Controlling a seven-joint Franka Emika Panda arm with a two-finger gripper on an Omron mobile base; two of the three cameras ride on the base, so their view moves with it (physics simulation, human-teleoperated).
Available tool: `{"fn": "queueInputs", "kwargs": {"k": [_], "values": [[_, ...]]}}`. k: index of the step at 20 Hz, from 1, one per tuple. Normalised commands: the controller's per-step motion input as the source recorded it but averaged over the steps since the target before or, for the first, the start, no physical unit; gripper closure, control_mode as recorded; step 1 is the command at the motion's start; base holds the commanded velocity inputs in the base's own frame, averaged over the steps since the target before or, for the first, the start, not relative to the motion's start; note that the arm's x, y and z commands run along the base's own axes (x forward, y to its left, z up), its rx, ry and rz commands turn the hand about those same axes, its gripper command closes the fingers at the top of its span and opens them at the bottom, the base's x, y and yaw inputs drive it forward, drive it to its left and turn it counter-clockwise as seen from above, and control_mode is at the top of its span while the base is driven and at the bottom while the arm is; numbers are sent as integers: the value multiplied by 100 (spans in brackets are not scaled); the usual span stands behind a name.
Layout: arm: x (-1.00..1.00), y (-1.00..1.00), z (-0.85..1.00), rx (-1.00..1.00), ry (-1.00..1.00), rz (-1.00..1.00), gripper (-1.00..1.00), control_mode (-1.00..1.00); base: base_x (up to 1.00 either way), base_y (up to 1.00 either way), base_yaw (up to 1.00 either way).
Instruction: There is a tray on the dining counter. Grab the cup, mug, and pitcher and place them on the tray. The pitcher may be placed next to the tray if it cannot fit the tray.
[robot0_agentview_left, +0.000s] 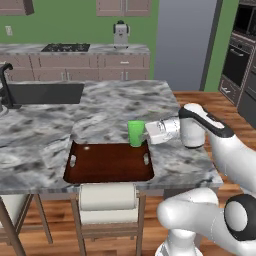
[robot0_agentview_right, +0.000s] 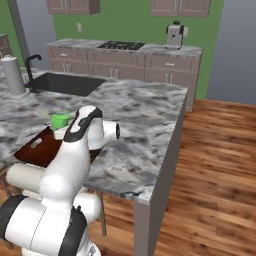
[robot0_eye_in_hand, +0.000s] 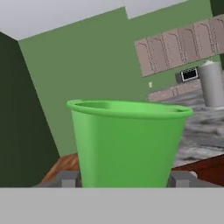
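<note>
- One green cup (robot0_agentview_left: 135, 133) stands upright at the far right corner of the tray (robot0_agentview_left: 107, 165), its base over the tray's back rim; I cannot tell if it rests there or is lifted.
- Reaching sideways from the right, the gripper (robot0_eye_in_hand: 124, 178) has a finger on each side of the cup, clamped on it, as the hand view shows.
- Beneath lies the dark reddish-brown tray, at the near edge of the marbled dining counter (robot0_agentview_left: 115, 107).
- Further left, a dark sink (robot0_agentview_left: 45, 93) is set into that counter.
</note>
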Motion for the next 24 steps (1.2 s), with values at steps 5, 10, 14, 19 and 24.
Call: {"fn": "queueInputs", "kwargs": {"k": [5,10,14,19,24], "values": [[25,77,-1,-13,-4,0,100,-100,0,0,0],[33,79,-14,-19,-8,0,100,-100,0,0,0],[35,52,-26,-3,0,0,100,-100,0,0,0],[26,26,-48,0,-1,0,100,-100,0,0,0],[10,3,-45,0,-8,0,100,-100,0,0,0]]}}
